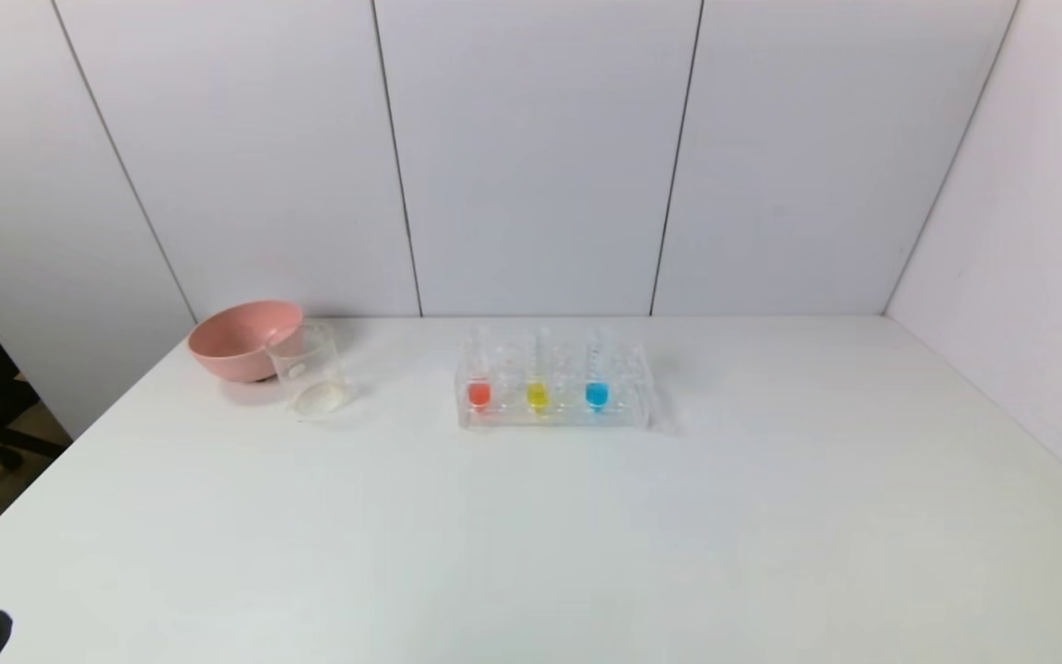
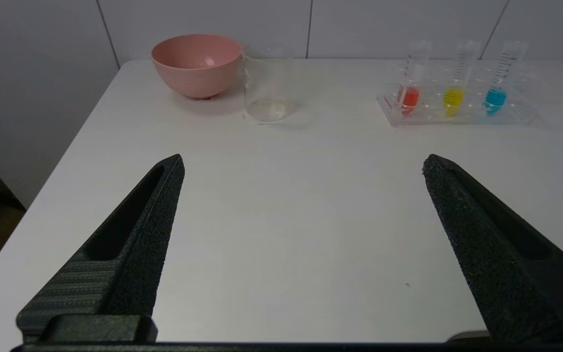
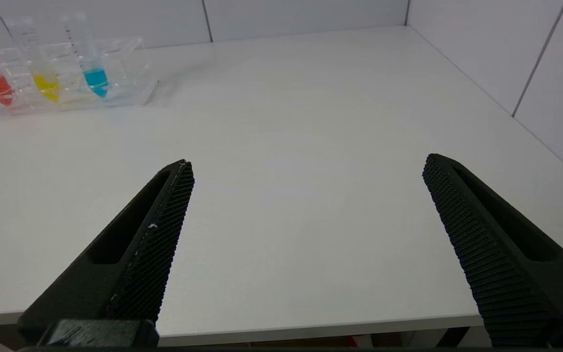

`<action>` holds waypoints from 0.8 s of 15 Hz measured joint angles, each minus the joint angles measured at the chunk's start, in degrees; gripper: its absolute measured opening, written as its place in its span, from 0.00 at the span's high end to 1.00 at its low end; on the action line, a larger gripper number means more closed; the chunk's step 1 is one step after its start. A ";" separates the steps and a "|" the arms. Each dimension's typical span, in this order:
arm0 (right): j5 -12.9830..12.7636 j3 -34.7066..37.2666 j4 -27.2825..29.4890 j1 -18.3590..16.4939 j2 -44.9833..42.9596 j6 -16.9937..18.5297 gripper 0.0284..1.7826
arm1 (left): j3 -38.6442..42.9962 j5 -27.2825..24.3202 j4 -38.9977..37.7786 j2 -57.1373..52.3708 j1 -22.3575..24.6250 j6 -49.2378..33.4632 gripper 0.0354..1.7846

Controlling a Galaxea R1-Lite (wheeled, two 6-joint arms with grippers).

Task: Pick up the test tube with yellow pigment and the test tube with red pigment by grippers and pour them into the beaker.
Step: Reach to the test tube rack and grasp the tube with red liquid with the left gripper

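Two slim clear tubes stand upright side by side in a clear rack (image 1: 554, 406) near the middle of a white table (image 1: 531, 535): the test tube with red pigment (image 1: 478, 383), a little red-orange liquid at its bottom, at the rack's left end, and the test tube with yellow pigment (image 1: 537, 383) just to its right. A third tube holding blue liquid (image 1: 596, 383) stands to the right of the yellow one in the same rack. Well to the left of the rack, the beaker (image 1: 310, 371), clear glass and upright, sits on the table, with a pink bowl (image 1: 243, 338) just behind it and to its left, so close that the two overlap in the head view; whether they touch cannot be told. Both arms hang back at the near edge of the table, far from the glassware. The left gripper (image 2: 303, 164) hovers over the near left part of the table with its jaws spread wide and nothing between them, the beaker and bowl ahead of it. The right gripper (image 3: 307, 164) hovers over the near right part, its jaws likewise wide apart and holding nothing, the rack off to its left. White panelled walls (image 1: 531, 157) close in the table at the back and on the right.
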 joint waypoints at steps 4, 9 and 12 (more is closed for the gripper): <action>0.00 0.00 0.00 0.00 0.00 0.00 0.04 | -3.00 -4.94 -11.11 20.21 -4.02 -1.69 0.04; 0.00 0.00 0.00 0.00 0.00 0.00 0.04 | -8.16 -8.08 -27.34 45.84 -11.56 -2.24 0.04; 0.00 0.00 0.00 0.00 0.00 0.00 0.04 | -14.30 -0.63 -29.90 58.95 -19.46 -3.23 0.04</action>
